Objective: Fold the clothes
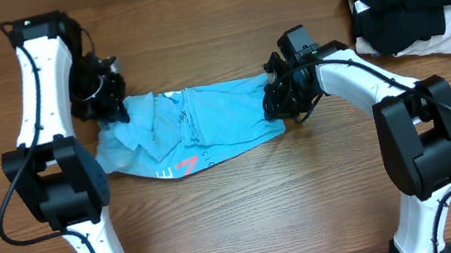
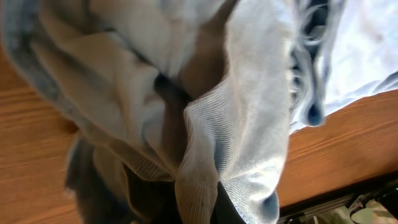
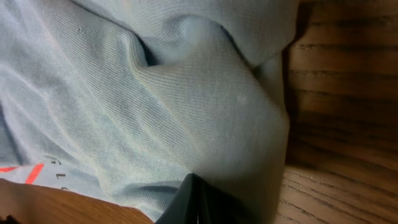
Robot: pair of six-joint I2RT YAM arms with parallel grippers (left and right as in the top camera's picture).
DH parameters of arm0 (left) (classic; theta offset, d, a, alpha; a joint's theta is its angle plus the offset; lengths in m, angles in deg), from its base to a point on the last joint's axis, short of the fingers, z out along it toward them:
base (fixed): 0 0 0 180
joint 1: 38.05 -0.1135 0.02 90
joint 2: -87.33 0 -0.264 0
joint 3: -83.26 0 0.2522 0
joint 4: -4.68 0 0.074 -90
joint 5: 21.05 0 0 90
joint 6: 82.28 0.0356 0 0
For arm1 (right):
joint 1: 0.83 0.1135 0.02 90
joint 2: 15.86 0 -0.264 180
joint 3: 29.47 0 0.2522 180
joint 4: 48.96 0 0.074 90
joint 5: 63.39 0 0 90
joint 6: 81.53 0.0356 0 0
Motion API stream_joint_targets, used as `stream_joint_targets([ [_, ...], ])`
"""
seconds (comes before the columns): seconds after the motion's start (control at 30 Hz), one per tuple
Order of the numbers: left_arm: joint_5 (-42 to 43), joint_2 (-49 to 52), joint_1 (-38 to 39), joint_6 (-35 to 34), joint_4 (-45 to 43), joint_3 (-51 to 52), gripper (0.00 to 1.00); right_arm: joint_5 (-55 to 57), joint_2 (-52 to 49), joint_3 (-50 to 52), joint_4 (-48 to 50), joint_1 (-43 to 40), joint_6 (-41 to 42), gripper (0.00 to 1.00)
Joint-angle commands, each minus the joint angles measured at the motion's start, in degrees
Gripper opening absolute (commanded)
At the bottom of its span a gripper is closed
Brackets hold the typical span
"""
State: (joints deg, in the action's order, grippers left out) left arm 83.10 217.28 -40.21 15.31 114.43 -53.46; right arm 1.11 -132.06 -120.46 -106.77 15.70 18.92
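- Overhead: the T-shirt (image 1: pixel 198 127) lies rumpled on the table (image 1: pixel 249 206). The left gripper (image 1: pixel 107 105) is at one end and the right gripper (image 1: pixel 281 98) at the other.
- Left wrist: thin cloth bunches in toward the gripper, which seems clenched on a fold.
- Right wrist: soft knit drapes over one fingertip (image 3: pixel 193 202); I cannot tell whether it grips.
- Judgement: the shirt is light and limp and will sag, so take it by the hems or corners.
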Motion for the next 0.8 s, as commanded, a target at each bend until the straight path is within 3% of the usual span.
stream_joint_targets([
  [0.0, 0.07, 0.00, 5.14, 0.04, -0.44, -1.40, 0.04, -0.26, 1.01, 0.35, 0.28, -0.26, 0.50, 0.04],
  [0.4, 0.04, 0.00, 21.77, -7.78, -7.15, -2.45, 0.04, -0.24, 1.01, 0.35, 0.04, -0.26, 0.70, 0.04],
  [0.77, 4.59, 0.00, 24.52, -9.55, -6.91, -9.14, 0.04, -0.11, 1.01, 0.35, 0.09, -0.26, 0.70, 0.04],
])
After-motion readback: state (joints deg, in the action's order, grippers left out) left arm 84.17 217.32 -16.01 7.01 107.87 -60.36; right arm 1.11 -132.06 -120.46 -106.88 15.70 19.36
